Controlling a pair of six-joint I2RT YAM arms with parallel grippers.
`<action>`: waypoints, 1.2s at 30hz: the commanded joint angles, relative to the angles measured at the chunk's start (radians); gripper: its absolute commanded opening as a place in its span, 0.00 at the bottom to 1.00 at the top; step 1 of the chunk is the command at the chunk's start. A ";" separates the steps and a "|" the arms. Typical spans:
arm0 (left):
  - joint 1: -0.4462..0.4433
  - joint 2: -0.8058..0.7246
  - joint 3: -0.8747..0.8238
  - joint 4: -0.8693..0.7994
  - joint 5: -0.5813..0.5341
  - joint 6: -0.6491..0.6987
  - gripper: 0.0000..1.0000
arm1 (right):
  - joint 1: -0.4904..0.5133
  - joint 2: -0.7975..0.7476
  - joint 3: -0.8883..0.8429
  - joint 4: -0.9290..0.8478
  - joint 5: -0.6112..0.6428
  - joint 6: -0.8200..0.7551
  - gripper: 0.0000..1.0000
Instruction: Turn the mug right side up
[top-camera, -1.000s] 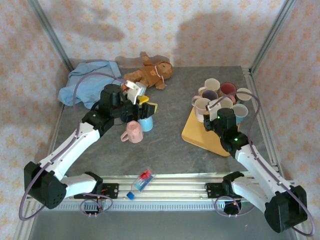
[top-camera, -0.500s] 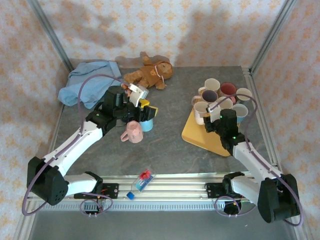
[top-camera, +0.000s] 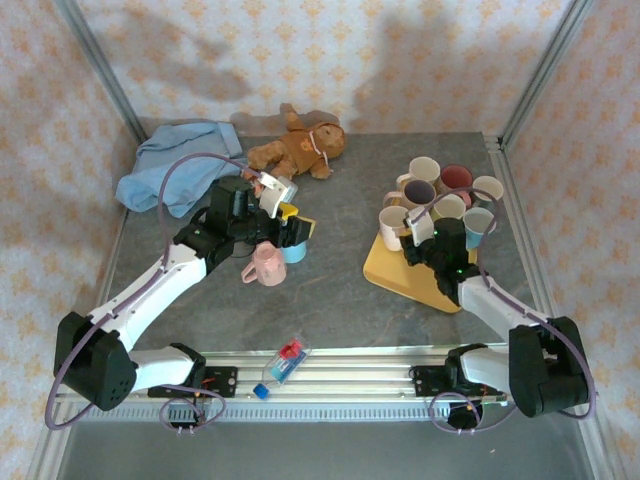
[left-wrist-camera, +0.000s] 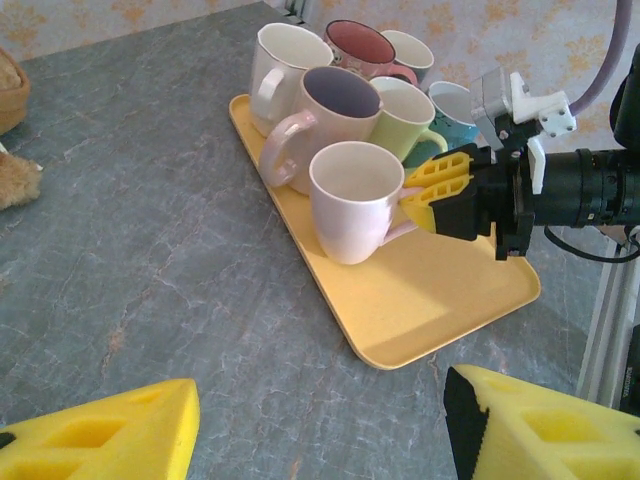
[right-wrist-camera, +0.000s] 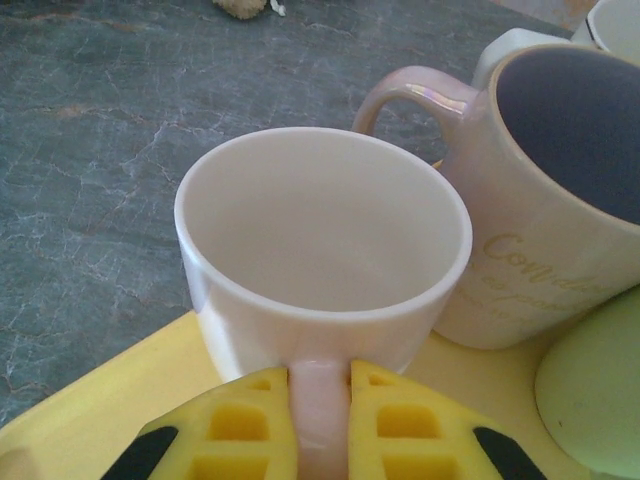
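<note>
**Mug** (right-wrist-camera: 320, 250): standing mouth up on tray (left-wrist-camera: 430, 310), at the table's 3 o'clock in the top view.
**Right gripper** (right-wrist-camera: 320, 405): clamping the mug's handle from the mug's 4 o'clock.
**Left gripper** (left-wrist-camera: 320, 440): hanging with jaws apart, gripping nothing, near a pink cup (top-camera: 266, 265) at 9 o'clock of the tray.
</note>
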 joint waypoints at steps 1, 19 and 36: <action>0.002 -0.016 -0.004 0.002 -0.014 0.031 0.66 | -0.007 0.011 -0.003 0.131 -0.011 -0.023 0.00; 0.003 -0.031 0.003 -0.012 -0.042 0.025 0.67 | -0.017 0.007 -0.029 0.045 0.005 -0.042 0.39; 0.007 -0.165 0.084 -0.469 -0.116 0.283 0.68 | -0.017 -0.361 0.266 -0.667 0.115 0.455 0.46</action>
